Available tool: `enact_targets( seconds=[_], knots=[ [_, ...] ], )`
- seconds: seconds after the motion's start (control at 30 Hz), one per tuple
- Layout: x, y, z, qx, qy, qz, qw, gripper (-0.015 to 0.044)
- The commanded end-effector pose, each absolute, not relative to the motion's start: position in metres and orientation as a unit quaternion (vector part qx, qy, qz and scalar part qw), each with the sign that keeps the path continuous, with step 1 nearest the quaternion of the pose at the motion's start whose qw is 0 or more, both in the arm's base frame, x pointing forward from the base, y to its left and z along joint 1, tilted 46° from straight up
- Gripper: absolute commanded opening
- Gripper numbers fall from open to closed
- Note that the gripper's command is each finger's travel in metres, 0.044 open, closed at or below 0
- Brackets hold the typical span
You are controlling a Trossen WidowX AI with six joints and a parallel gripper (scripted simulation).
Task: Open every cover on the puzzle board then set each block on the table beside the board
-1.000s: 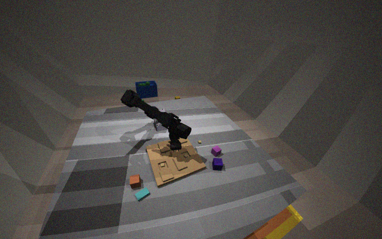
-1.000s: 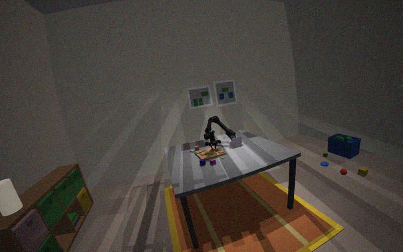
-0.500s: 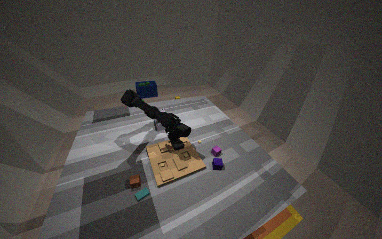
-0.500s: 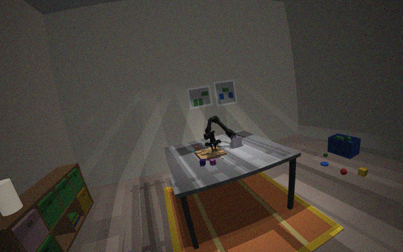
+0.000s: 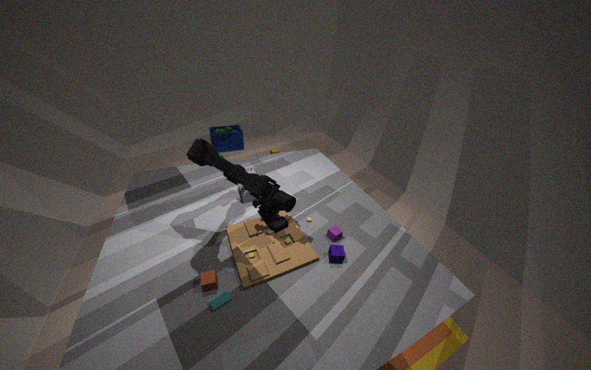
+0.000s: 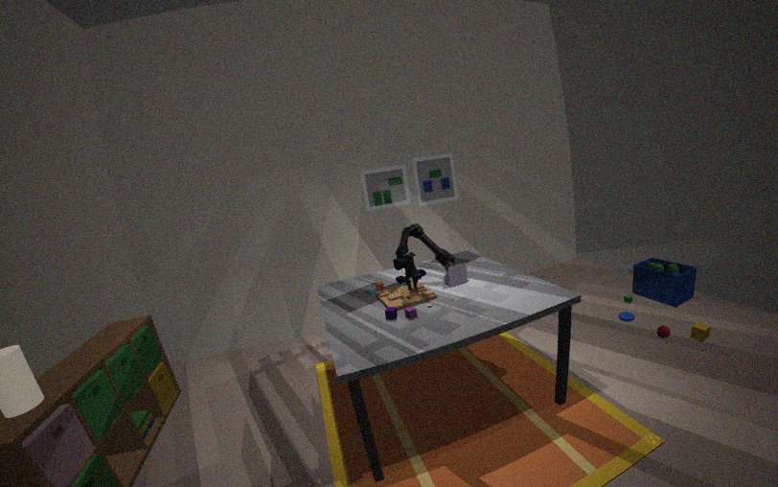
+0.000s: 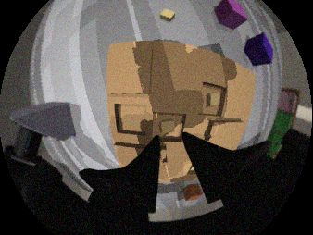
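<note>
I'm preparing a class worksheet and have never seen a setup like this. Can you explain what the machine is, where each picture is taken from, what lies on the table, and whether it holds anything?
The black jointed robot arm ends in a two-fingered claw. One picture looks down from above, one shows the whole room from outside, and the round one comes from a camera on the arm's wrist. On the grey patterned table lies a tan wooden puzzle board with covers. Beside it sit a magenta cube, a dark purple cube, an orange block and a teal block. The claw hangs over the board, partly closed, holding nothing.
</note>
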State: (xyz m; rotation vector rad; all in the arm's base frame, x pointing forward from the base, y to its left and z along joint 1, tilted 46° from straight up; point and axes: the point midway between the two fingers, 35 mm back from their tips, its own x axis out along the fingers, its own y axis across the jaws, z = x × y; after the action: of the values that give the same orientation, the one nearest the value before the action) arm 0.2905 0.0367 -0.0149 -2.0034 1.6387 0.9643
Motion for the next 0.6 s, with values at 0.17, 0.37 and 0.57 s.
enact_targets(
  seconds=[0.17,0.37,0.57],
  knots=[
    [0.2908,0.0355,-0.0154,-0.714,0.581,0.345,0.184,0.0144],
    [0.2914,0.0319,-0.0191,-0.714,0.581,0.345,0.184,0.0144],
    [0.2919,0.0278,-0.0233,-0.714,0.581,0.345,0.184,0.0144]
  ],
)
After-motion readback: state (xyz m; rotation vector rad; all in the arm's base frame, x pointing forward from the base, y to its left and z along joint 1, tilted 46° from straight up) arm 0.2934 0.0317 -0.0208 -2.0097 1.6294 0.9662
